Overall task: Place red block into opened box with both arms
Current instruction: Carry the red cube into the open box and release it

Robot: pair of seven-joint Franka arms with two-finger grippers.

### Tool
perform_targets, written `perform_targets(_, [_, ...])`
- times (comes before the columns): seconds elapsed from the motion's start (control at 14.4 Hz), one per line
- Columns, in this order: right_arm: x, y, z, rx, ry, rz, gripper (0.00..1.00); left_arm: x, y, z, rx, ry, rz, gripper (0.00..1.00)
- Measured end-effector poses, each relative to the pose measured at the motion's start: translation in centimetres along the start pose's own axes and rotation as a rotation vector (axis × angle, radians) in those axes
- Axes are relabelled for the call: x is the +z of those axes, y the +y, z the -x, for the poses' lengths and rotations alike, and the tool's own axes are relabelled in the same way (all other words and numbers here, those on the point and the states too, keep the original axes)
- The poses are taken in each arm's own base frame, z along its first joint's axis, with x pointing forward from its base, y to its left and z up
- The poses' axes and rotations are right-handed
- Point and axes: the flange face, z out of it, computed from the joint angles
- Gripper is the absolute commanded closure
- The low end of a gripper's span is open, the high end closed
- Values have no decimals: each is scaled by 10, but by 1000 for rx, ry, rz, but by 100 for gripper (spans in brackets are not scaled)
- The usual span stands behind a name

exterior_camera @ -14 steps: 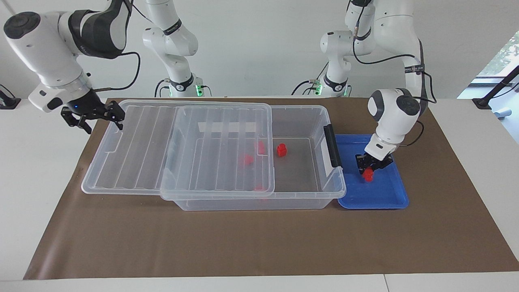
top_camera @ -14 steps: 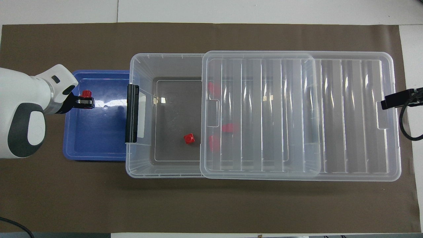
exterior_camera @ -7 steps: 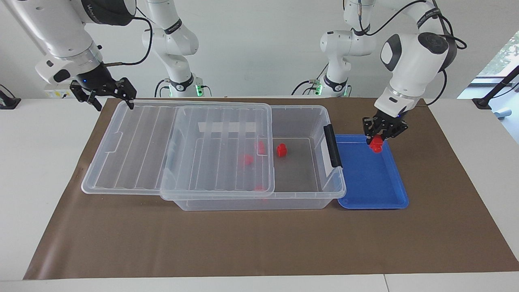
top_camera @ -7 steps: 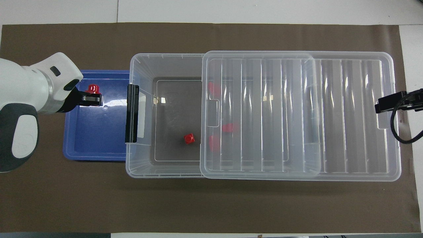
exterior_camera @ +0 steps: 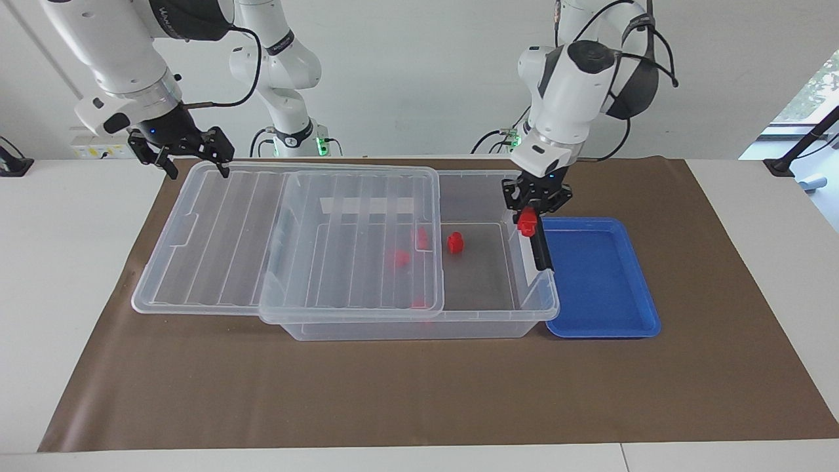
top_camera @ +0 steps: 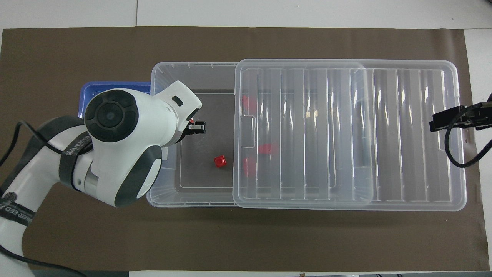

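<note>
Left gripper (exterior_camera: pixel 528 211): raised over the box's (exterior_camera: pixel 419 326) clip end, fingers clamped on the red block (exterior_camera: pixel 526 223). Right gripper (exterior_camera: pixel 185 148): spread wide, empty, over the slid-aside lid (exterior_camera: pixel 216 242).

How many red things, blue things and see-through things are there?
Red blocks: 5, one in the left pincer, four in the box
Blue tray: 1
See-through box: 1
See-through lid: 1
Total: 8
</note>
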Motion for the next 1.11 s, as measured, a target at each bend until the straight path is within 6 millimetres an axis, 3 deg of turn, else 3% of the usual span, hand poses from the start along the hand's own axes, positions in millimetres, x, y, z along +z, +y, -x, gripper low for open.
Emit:
perform_targets(0.28, [0,1,0,1,-1,0,0,74,5,-7,-10,-15,-7,100])
perform_targets(0.62, [0,1,0,2,-1,0,0,131,5,-6,-35,-23,-10,100])
perform_targets(0.83, [0,1,0,2,-1,0,0,142,5,-6,-65,-30,-15,60])
perform_targets(0.9, [0,1,0,2,-1,0,0,143,4,-6,-83,-31,-15,25])
perform_targets(0.97, [0,1,0,2,-1,0,0,143,4,-5,-105,-32,-16,0])
perform_targets(1.11, [0,1,0,2,-1,0,0,143,4,-5,-127,-32,-17,0])
